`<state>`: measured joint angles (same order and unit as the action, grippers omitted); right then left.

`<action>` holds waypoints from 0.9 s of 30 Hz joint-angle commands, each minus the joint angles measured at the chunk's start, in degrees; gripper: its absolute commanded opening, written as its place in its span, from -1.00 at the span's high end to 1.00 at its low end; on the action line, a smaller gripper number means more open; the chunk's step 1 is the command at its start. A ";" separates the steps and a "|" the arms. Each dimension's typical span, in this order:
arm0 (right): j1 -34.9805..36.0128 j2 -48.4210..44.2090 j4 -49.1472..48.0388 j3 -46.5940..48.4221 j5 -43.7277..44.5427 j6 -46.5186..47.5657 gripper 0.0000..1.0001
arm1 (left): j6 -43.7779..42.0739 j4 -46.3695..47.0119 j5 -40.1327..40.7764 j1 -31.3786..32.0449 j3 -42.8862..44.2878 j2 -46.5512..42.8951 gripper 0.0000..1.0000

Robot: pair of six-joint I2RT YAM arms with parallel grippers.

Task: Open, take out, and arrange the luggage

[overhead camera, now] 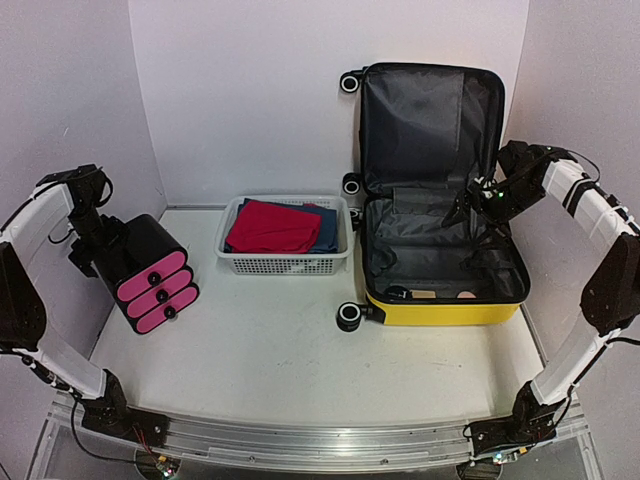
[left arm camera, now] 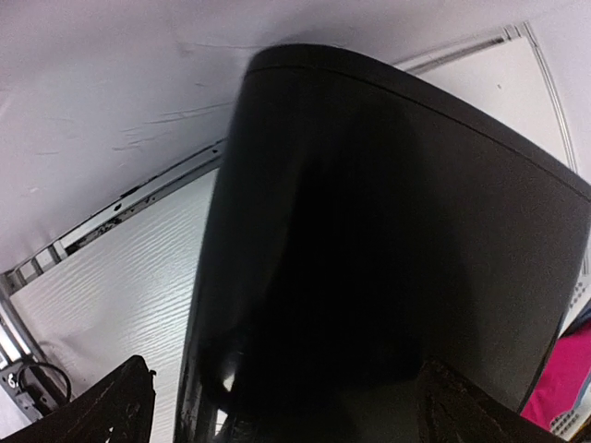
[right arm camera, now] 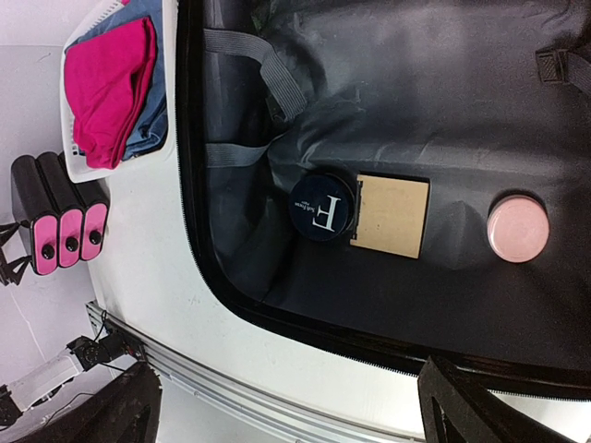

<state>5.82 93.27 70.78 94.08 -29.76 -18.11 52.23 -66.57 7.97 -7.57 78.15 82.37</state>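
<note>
The yellow luggage [overhead camera: 440, 312] lies open at the right of the table, its lid upright against the back wall, grey lining [right arm camera: 443, 92] showing. At the front of its lower half lie a dark round tin marked F [right arm camera: 321, 209], a tan square card [right arm camera: 391, 215] and a pink round lid [right arm camera: 517, 227]. My right gripper [overhead camera: 465, 205] hovers open above the lower half, nothing between its fingers [right arm camera: 480, 406]. My left gripper [overhead camera: 100, 250] is open at the far left, its jaws standing either side of the black case with pink round ends [overhead camera: 150, 272].
A white mesh basket [overhead camera: 285, 264] holding a red cloth [overhead camera: 270, 228] over a blue one stands left of the luggage. The black case [left arm camera: 388, 240] fills the left wrist view. Walls close in on three sides. A metal rail [overhead camera: 320, 440] runs along the near edge.
</note>
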 commanded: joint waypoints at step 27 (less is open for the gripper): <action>1.42 -0.28 -2.29 -0.20 -0.26 -0.50 -0.96 | -28.23 -6.73 -18.27 13.28 3.55 -3.98 -0.74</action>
<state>6.81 93.45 70.00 94.08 -29.78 -18.33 28.84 -71.31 -14.63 6.15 71.72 82.21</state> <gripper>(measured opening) 0.983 0.858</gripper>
